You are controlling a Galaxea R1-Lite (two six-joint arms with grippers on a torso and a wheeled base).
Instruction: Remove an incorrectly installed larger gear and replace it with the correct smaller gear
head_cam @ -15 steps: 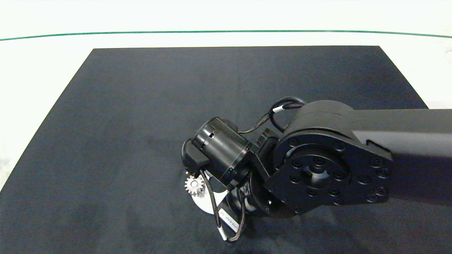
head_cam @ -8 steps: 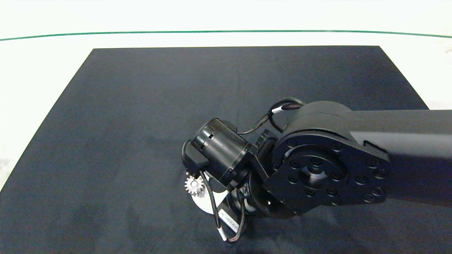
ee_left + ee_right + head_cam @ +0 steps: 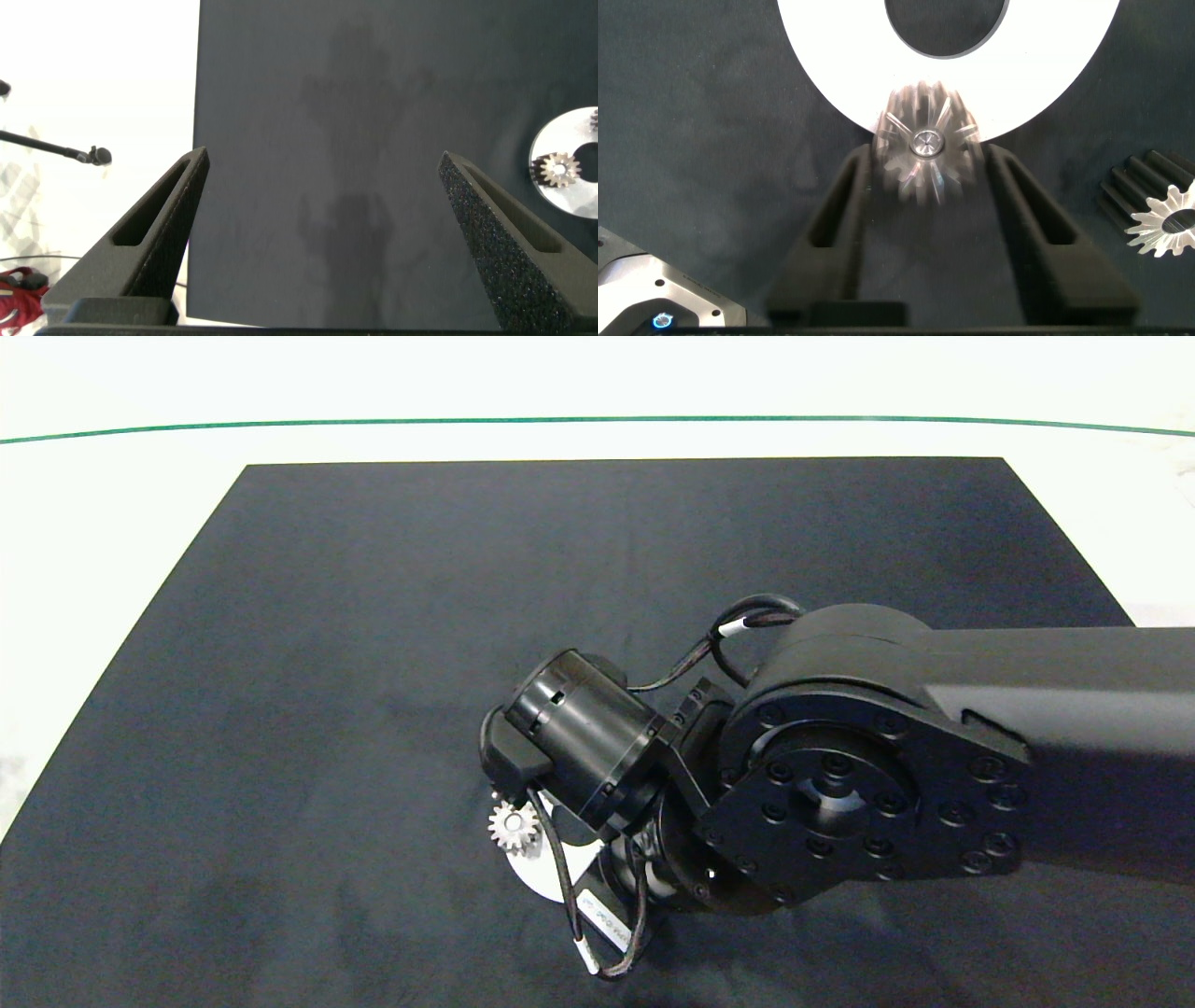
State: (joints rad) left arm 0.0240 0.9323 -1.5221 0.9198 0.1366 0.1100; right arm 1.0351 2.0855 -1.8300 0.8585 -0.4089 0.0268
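Arm hides right gripper (image 3: pixel 924 177), apart around blurred gear (image 3: pixel 924 145); left gripper (image 3: pixel 322 201) apart.

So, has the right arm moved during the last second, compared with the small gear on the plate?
Barely. In the head view the right arm's elbow joint has crept slightly toward the left and down, while the small gear has stayed put.

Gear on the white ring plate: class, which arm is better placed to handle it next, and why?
The right. Its gripper has its fingers either side of the gear at the edge of the ring plate. The left gripper hangs open over bare mat, well away from the plate.
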